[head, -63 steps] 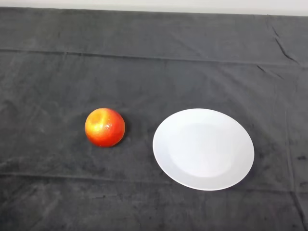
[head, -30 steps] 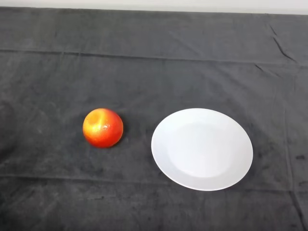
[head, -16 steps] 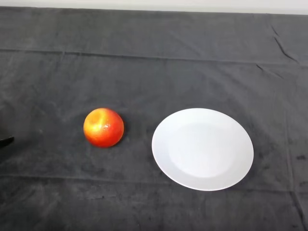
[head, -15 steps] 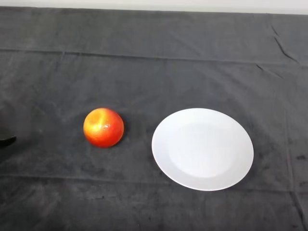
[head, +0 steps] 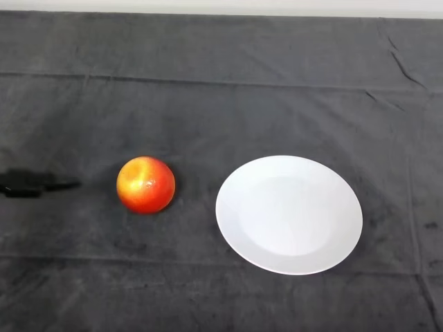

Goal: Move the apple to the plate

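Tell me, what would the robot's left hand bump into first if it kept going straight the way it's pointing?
Probably the apple. The left hand points right along the dark cloth toward it, with only bare cloth between them, though its height above the table is hard to judge.

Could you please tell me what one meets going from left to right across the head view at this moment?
left hand → apple → plate, all on the dark cloth.

left hand (head: 26,184) at left edge, low, fingers straight

black hand (head: 28,184), thin dark fingers
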Controlling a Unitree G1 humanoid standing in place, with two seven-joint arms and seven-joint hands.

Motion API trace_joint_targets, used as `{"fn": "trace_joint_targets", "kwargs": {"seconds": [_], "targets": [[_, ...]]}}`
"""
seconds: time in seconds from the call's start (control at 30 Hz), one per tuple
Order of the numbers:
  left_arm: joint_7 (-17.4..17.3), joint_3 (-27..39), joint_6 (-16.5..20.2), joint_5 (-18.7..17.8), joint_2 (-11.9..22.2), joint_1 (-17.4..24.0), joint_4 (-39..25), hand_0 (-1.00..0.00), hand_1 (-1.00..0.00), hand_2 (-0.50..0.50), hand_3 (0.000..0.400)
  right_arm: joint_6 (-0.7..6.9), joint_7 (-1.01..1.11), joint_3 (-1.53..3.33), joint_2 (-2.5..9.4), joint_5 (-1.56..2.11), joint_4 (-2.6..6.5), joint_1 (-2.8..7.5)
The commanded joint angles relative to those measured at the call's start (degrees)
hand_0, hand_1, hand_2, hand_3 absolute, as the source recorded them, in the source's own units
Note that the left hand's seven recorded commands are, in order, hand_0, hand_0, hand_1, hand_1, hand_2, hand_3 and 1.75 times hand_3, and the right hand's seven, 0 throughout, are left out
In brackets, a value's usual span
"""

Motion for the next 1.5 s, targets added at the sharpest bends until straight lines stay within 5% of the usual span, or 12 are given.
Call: {"fn": "trace_joint_targets", "kwargs": {"seconds": [0.03, 0.27, 0.5, 1.03, 1.5], "targets": [[-0.6, -1.5, 2.2, 1.6, -1.4, 3.7, -3.2, 0.0, 0.0, 0.0, 0.0, -0.09, 0.6, -1.06, -1.68, 0.33, 0.6, 0.69], [-2.1, -5.9, 7.9, 3.9, -3.0, 8.6, -14.1, 0.0, 0.0, 0.0, 0.0, -0.12, 0.44, -1.03, -1.53, 0.32, 0.27, 0.79], [-4.9, -9.1, 11.3, 5.4, -2.7, 9.7, -17.1, 0.0, 0.0, 0.0, 0.0, -0.14, 0.28, -1.0, -1.41, 0.32, -0.03, 0.88], [-4.3, -14.8, 12.9, 9.4, -5.8, 2.6, -7.4, 0.0, 0.0, 0.0, 0.0, -0.11, 0.08, -0.99, -1.29, 0.37, -0.36, 0.99], [-2.8, -16.3, 9.7, 9.8, -7.7, -3.5, 1.7, 0.0, 0.0, 0.0, 0.0, -0.05, 0.05, -1.02, -1.31, 0.44, -0.35, 0.99]]}}
